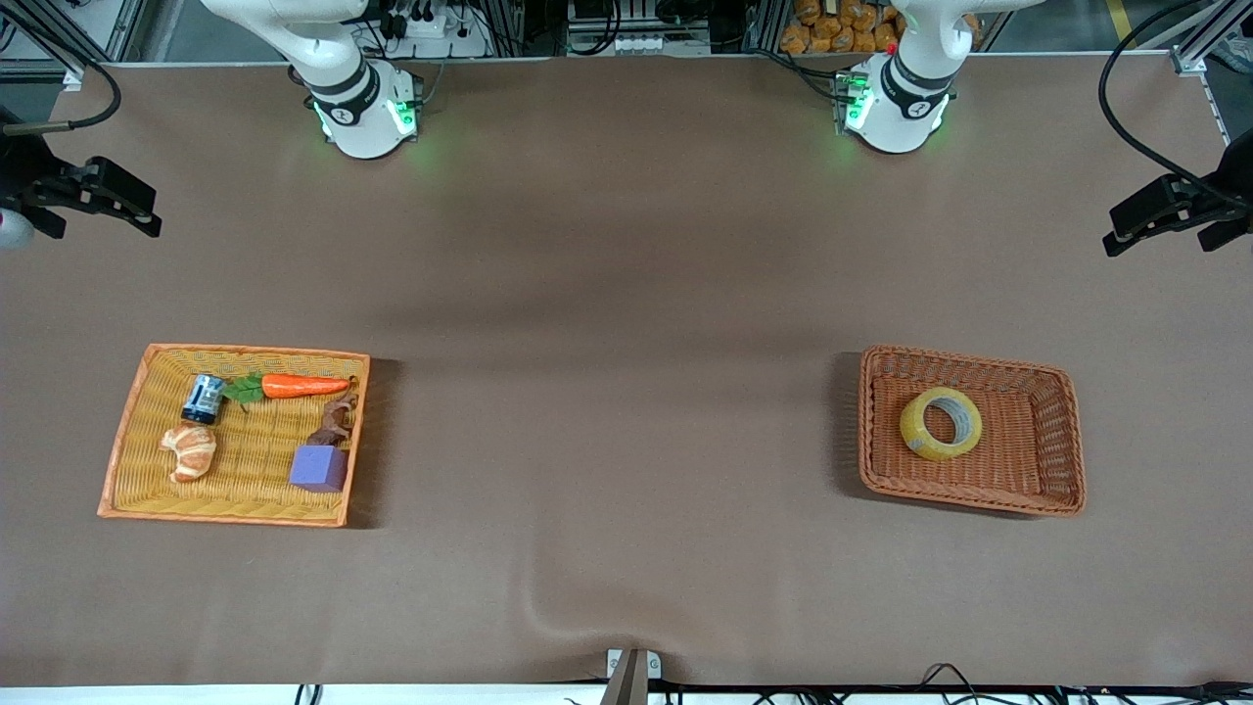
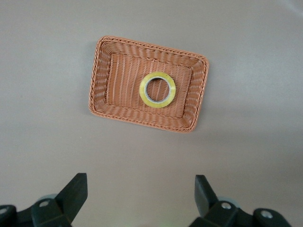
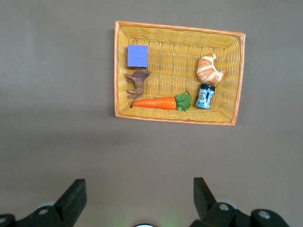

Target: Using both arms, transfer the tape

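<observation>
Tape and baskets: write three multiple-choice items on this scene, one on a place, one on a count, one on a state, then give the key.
1. Where is the tape?
A. in the brown basket toward the left arm's end of the table
B. in the yellow basket
C. on the bare table

2. How many things lie in the yellow basket?
A. three
B. five
C. seven

3. How are the left gripper and the right gripper?
A. both shut on the tape
B. one open, one shut
C. both open and holding nothing

Key: 1 A, the tape lies flat inside the brown basket. 2 B, carrot, croissant, can, purple block, brown figure. 3 C, each wrist view shows fingers spread apart, high over its basket.
</observation>
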